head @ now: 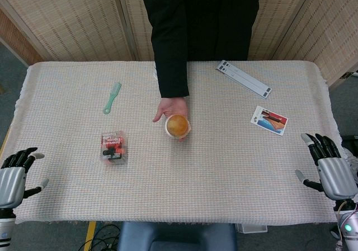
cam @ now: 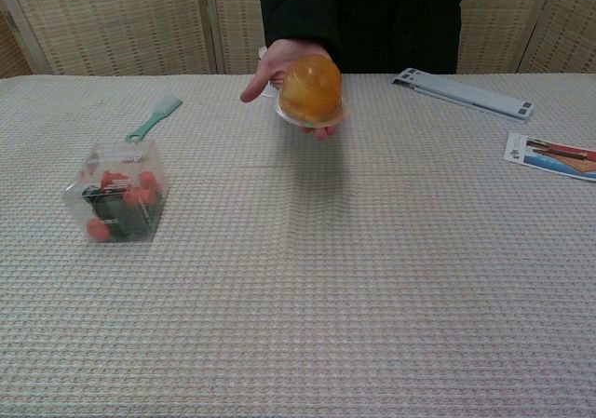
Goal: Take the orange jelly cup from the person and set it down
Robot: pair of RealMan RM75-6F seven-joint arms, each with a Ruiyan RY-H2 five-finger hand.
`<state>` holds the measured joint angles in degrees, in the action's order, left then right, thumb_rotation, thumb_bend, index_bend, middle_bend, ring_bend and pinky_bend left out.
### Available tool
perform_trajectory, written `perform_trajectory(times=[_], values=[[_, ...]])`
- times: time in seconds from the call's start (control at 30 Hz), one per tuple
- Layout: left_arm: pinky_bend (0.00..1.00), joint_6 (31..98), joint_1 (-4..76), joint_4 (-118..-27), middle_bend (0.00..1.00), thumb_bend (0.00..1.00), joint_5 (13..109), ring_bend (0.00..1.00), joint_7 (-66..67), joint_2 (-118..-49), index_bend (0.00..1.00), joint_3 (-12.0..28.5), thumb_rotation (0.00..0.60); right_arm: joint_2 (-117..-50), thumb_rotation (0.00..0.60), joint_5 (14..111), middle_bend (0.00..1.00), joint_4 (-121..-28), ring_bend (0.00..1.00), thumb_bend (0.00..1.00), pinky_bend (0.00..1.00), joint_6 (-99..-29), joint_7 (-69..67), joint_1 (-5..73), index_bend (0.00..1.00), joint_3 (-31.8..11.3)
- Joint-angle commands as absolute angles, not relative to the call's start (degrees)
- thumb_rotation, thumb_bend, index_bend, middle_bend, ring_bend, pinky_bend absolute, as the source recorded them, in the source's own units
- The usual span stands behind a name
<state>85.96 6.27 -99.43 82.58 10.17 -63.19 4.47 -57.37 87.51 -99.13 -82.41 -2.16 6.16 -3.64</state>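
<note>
Handover not begun: person's hand (head: 170,109) offers the round orange jelly cup (head: 178,125); left hand (head: 14,175) and right hand (head: 330,167) rest empty, fingers spread, at the table (head: 224,167) edges.

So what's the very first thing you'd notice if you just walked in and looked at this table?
The bright orange jelly cup jumps out first, held over the middle of the table in the person's hand. Next come the two robot hands, the left hand and right hand, waiting open at the near corners. A clear box with red bits sits left of the cup.
</note>
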Motion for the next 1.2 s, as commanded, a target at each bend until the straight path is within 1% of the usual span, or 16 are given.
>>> perform_trajectory(times=[0.03, 0.3, 0.47, 0.57, 0.67, 0.8, 0.87, 1.0, 1.1, 1.2], values=[[0.24, 85.92, 6.27, -99.41, 0.23, 0.22, 82.54, 0.20, 10.12, -63.21, 0.33, 4.48, 0.600, -57.36, 0.600, 87.48, 0.08, -99.23, 0.01, 0.29, 0.01, -82.43, -2.04, 6.16, 0.00, -3.64], [0.24, 86.16, 6.11, -99.38, 0.23, 0.22, 82.57, 0.20, 9.94, -63.15, 0.33, 4.51, 0.600, -57.53, 0.600, 88.52, 0.08, -99.52, 0.01, 0.29, 0.01, -81.59, -2.14, 7.20, 0.00, -3.66], [0.24, 86.14, 6.15, -99.43, 0.23, 0.22, 82.82, 0.20, 9.78, -63.06, 0.33, 4.46, 0.600, -58.12, 0.600, 90.21, 0.08, -100.46, 0.01, 0.29, 0.02, -77.86, -1.72, 11.28, 0.00, -5.02], [0.24, 86.24, 6.09, -99.46, 0.23, 0.22, 83.15, 0.20, 9.64, -62.96, 0.33, 4.34, 0.600, -58.40, 0.600, 90.93, 0.08, -101.45, 0.01, 0.29, 0.03, -73.33, -0.77, 15.59, 0.00, -6.52], [0.24, 86.28, 5.85, -99.77, 0.23, 0.22, 83.23, 0.20, 9.02, -62.64, 0.33, 4.12, 0.600, -58.25, 0.600, 89.72, 0.08, -103.24, 0.01, 0.29, 0.04, -66.94, 0.74, 20.67, 0.00, -8.40], [0.24, 86.62, 5.45, -99.91, 0.23, 0.22, 83.21, 0.20, 8.98, -62.31, 0.33, 3.94, 0.600, -60.14, 0.600, 86.72, 0.08, -103.72, 0.01, 0.29, 0.05, -59.10, 0.66, 28.32, 0.00, -12.25], [0.24, 86.73, 5.30, -99.96, 0.23, 0.22, 83.31, 0.20, 8.94, -62.25, 0.33, 3.82, 0.600, -61.83, 0.600, 84.39, 0.08, -102.76, 0.01, 0.27, 0.05, -55.14, 0.37, 32.32, 0.00, -14.30], [0.24, 87.01, 4.94, -99.79, 0.23, 0.22, 83.37, 0.20, 8.63, -62.34, 0.33, 3.61, 0.600, -65.57, 0.600, 78.69, 0.07, -99.98, 0.01, 0.20, 0.05, -48.00, 0.73, 39.38, 0.00, -17.43], [0.24, 87.01, 4.69, -99.46, 0.23, 0.22, 83.11, 0.20, 8.43, -62.37, 0.33, 3.49, 0.600, -68.90, 0.600, 74.66, 0.07, -96.84, 0.01, 0.20, 0.05, -43.43, 2.49, 44.32, 0.00, -18.68], [0.24, 87.00, 4.43, -99.07, 0.23, 0.22, 82.81, 0.20, 8.00, -62.42, 0.33, 3.41, 0.600, -72.67, 0.600, 71.21, 0.07, -93.18, 0.01, 0.20, 0.05, -40.90, 4.36, 48.34, 0.00, -19.41]])
